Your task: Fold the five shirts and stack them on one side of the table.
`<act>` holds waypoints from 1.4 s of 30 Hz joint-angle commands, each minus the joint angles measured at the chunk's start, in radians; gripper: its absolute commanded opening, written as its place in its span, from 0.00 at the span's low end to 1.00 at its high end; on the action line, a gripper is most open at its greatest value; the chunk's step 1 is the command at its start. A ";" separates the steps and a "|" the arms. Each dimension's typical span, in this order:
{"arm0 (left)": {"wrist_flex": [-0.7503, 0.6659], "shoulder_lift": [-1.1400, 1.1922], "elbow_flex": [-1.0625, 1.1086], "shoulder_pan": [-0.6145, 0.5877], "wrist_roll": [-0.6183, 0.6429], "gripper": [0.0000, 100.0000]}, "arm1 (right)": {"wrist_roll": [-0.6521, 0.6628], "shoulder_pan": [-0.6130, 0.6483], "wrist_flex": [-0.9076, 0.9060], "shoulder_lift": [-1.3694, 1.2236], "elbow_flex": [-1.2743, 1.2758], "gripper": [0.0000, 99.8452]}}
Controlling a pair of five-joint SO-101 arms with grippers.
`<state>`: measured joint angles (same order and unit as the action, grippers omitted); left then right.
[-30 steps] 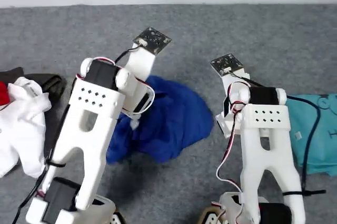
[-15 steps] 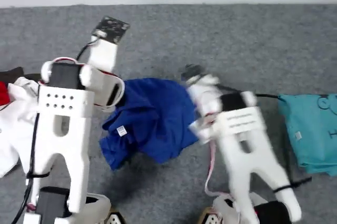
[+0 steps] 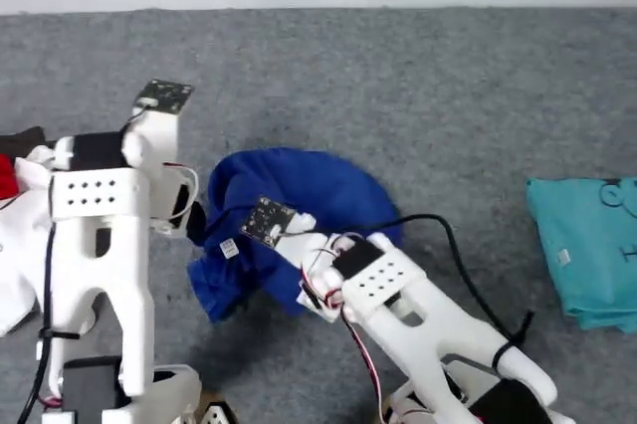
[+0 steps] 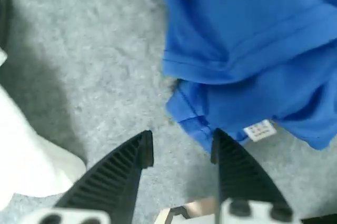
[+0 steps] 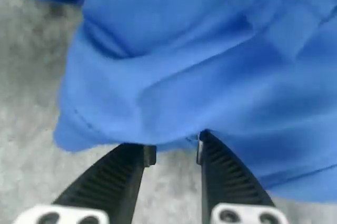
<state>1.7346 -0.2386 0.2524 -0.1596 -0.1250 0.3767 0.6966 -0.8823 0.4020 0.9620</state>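
A crumpled blue shirt point(image 3: 318, 205) lies mid-table between both arms. My left gripper point(image 4: 181, 148) is open, hovering over bare mat just beside the hem of the blue shirt point(image 4: 253, 50), near its white label point(image 4: 259, 129). My right gripper point(image 5: 176, 148) is also open, with its fingertips at the folded edge of the blue shirt point(image 5: 210, 66) and nothing clamped between them. In the high view the left arm point(image 3: 100, 195) stands at the shirt's left side. The right arm point(image 3: 383, 290) leans in over the shirt's near edge. A folded teal shirt point(image 3: 587, 245) lies at the right.
A white shirt point(image 3: 25, 235) lies bunched at the left edge, with red point(image 3: 6, 177) and dark point(image 3: 20, 137) garments behind it. The white shirt point(image 4: 26, 166) also lies close to the left gripper. Grey mat point(image 3: 428, 76) stretches across the back.
The left arm has swung left, off the blue shirt to its left edge. The right arm has swept from the right side across to the shirt's near edge. The shirt's left end is spread a little farther left.
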 commanded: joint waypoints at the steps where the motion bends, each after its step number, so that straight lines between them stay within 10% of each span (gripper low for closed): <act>1: 0.018 -0.037 0.001 -0.052 -0.008 0.18 | -0.034 0.002 0.110 0.005 0.034 0.14; 11: 0.018 -0.037 0.007 -0.077 -0.006 0.18 | -0.015 -0.185 0.298 -0.203 -0.028 0.01; 26: 0.018 -0.031 0.007 -0.075 -0.006 0.18 | -0.009 -0.684 0.035 -0.213 -0.618 0.01; 42: 0.018 -0.029 0.010 -0.074 -0.006 0.18 | -0.107 -0.792 0.051 -0.119 -0.764 0.01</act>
<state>1.7346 -0.2386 0.2631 -0.2286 -0.1250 0.2862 -0.0921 -0.8178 0.2256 0.2670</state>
